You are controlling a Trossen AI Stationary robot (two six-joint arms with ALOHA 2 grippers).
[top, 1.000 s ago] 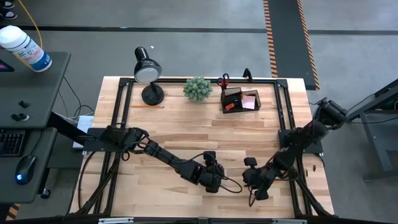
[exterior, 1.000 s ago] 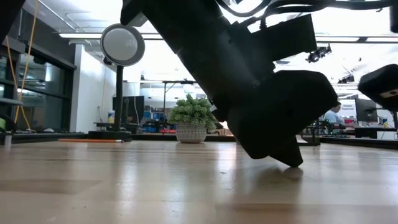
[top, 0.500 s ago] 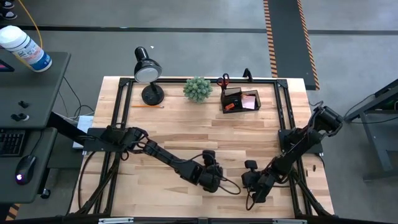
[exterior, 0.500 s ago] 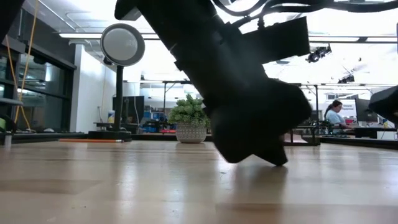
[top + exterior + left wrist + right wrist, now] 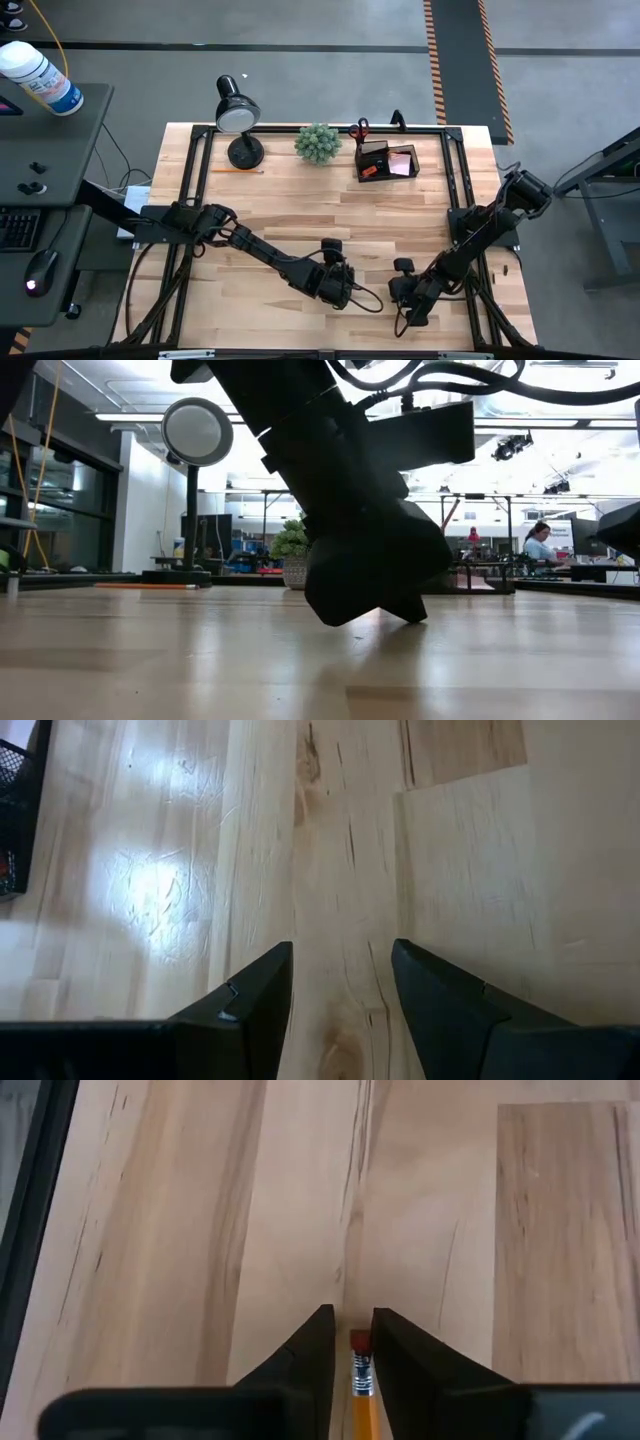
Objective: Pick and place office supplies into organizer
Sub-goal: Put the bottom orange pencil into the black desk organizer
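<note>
The black organizer stands at the table's far side. Red-handled scissors stick up from it and a pink pad lies in its tray. An orange pencil lies by the lamp's foot. Near the front edge, my right gripper points steeply down. Its fingers stand narrowly apart on either side of a yellow pencil, at the end with the red eraser. My left gripper hovers open just to its left, nothing between its fingers. My right gripper has the pencil's eraser end between its two fingers, which come slanting down from above and lie along the pencil. A thin gap shows beside one finger. I cannot tell whether the other finger touches the pencil.
A black desk lamp and a green plant ball stand along the far edge, left of the organizer. A black frame rail runs along the table's right side. Bare wood lies between the grippers and the organizer.
My right gripper has sunk toward the table and shifted slightly toward the front edge. My left gripper has rolled and tipped where it hangs, its tip swinging a little toward the table's left.
</note>
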